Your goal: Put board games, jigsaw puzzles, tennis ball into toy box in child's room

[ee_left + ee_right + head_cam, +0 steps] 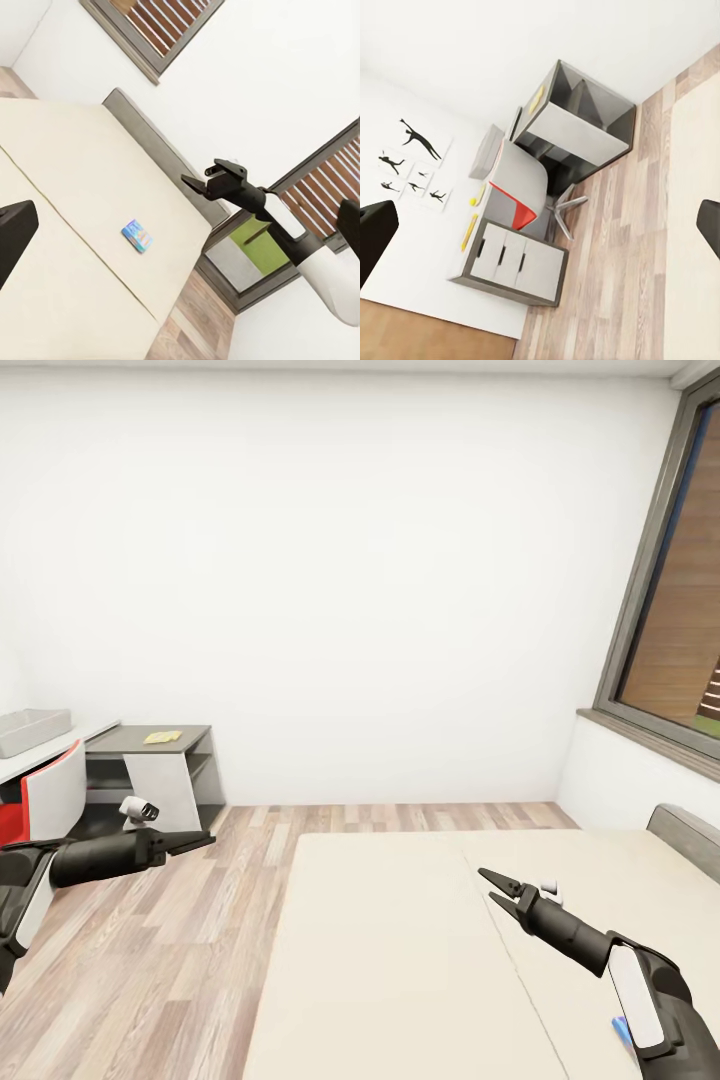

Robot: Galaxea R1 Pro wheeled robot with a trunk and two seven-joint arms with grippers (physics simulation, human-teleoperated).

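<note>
The bed (400, 950) with its cream mattress fills the lower head view. My left gripper (195, 843) hangs open over the floor beside it, and my right gripper (497, 888) is open above the mattress. One small blue board game (137, 236) lies flat on the bed, and a blue corner (620, 1028) of it peeks out behind my right arm. At far left, the grey toy box (30, 730) stands on the light part of the table (95, 735). A thin yellowish sheet (162, 737), seemingly a jigsaw puzzle, lies on the dark part. The tennis ball cannot be made out.
A red and white chair (50, 792) stands at the desk. The grey headboard (685, 828) and a tall window (680, 610) are on the right. Wood-plank floor (180, 940) runs between bed and desk. Yellow items (470, 229) lie on the light top near white drawers (514, 262).
</note>
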